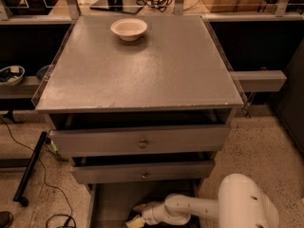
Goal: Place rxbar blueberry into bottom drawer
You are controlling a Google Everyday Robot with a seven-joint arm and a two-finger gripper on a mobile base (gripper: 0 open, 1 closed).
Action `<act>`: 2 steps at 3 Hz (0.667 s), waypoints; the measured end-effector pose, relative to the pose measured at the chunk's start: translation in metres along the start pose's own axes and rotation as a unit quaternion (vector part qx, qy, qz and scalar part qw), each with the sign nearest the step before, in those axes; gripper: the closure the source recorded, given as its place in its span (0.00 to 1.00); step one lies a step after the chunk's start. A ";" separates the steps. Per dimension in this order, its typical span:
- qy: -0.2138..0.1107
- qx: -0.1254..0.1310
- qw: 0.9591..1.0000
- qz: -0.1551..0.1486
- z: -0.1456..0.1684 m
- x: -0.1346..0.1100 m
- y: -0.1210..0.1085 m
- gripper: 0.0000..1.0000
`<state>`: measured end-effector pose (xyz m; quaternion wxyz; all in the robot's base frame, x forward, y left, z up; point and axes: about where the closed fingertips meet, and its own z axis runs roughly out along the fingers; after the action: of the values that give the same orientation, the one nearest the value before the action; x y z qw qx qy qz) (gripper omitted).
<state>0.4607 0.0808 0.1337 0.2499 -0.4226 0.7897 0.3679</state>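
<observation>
The bottom drawer (111, 201) is pulled open under the grey cabinet, and its flat grey floor shows at the lower edge of the camera view. My gripper (135, 216) is low inside it, near the front middle, on the end of my white arm (190, 208), which reaches in from the right. A small dark bar, the rxbar blueberry (129, 216), sits between the pale fingertips just above the drawer floor. Only a little of it shows.
Two upper drawers with brass knobs, one (142, 143) above the other (142, 175), stand slightly open above the arm. A white bowl (128, 29) sits at the back of the cabinet top (142, 75). A black pole (29, 167) and cables lie on the floor at left.
</observation>
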 end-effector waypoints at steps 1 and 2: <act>0.000 0.000 1.000 0.000 0.000 0.000 0.000 0.81; 0.000 0.000 1.000 0.000 0.000 0.000 0.000 0.58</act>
<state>0.4606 0.0809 0.1337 0.2498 -0.4226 0.7897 0.3679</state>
